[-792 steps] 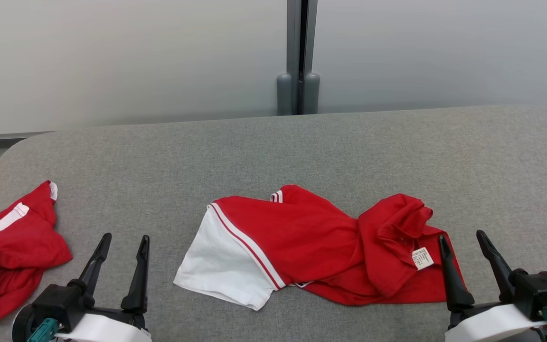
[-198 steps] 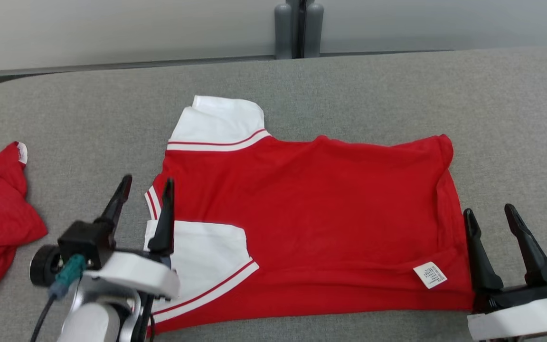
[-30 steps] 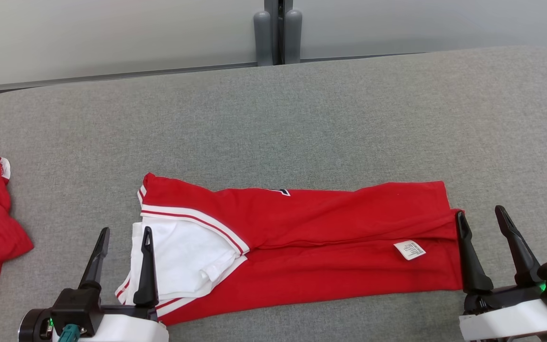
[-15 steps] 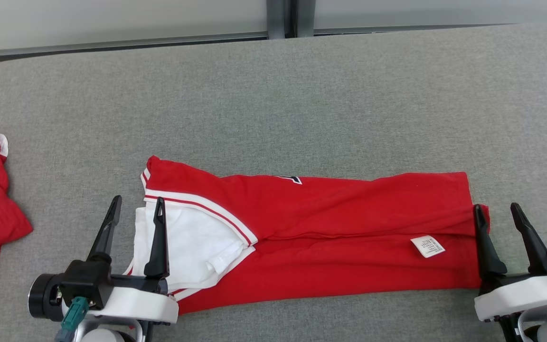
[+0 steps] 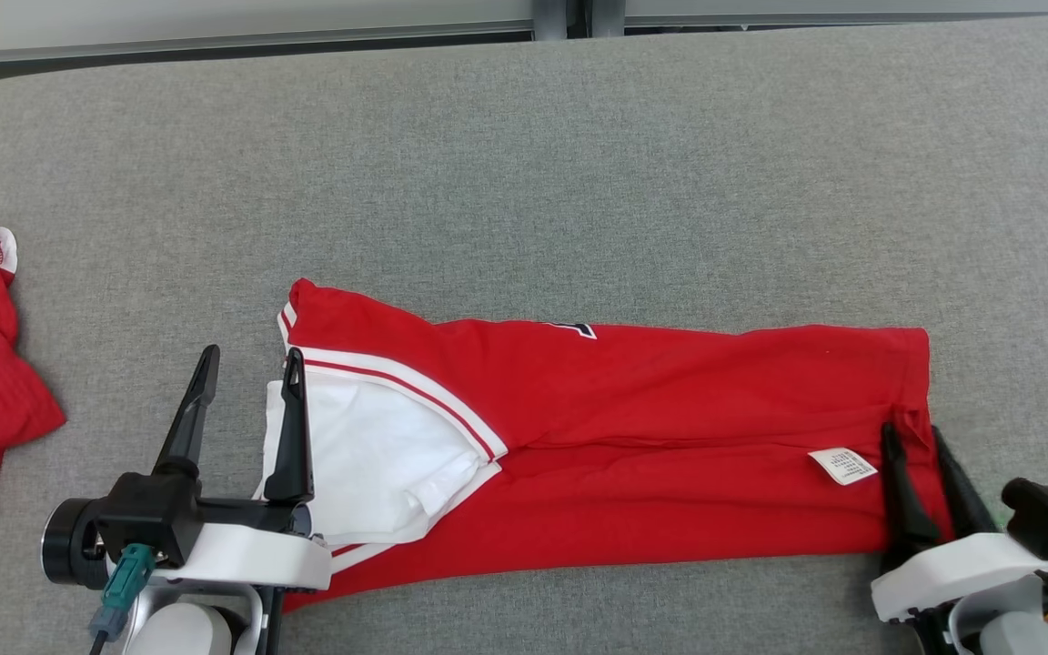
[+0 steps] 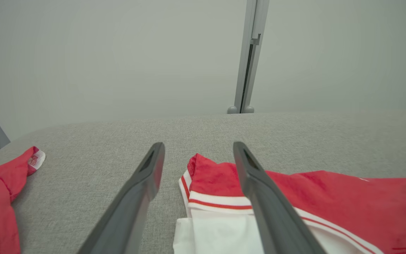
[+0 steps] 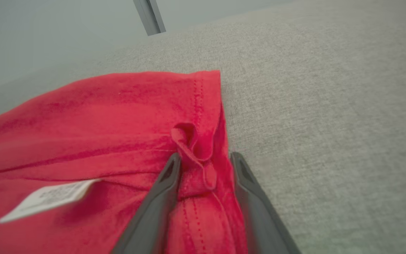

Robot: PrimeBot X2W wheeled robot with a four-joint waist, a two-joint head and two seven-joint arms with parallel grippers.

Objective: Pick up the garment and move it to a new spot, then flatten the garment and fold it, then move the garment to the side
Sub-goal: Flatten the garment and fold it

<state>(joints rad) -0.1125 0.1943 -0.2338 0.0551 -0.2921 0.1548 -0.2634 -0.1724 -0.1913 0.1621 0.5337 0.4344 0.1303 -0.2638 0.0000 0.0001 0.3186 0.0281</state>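
Shirt [image 5: 651,437], red with a white sleeve, lies folded in a long strip on the gray desk [image 5: 579,164]. The left claw [image 5: 251,353] is spread wide by the white sleeve end. The right claw [image 5: 912,430] pinches a bunch of cloth at the other end.

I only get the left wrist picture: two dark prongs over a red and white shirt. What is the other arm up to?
Observer: The right gripper has its fingers on either side of a bunched fold at the red shirt's other end; a firm grip I cannot confirm.
Operator: How is the shirt lying?
Observer: Folded lengthwise into a long band across the grey surface.
Operator: Anything else there?
Observer: A small white care label, beside those fingers.
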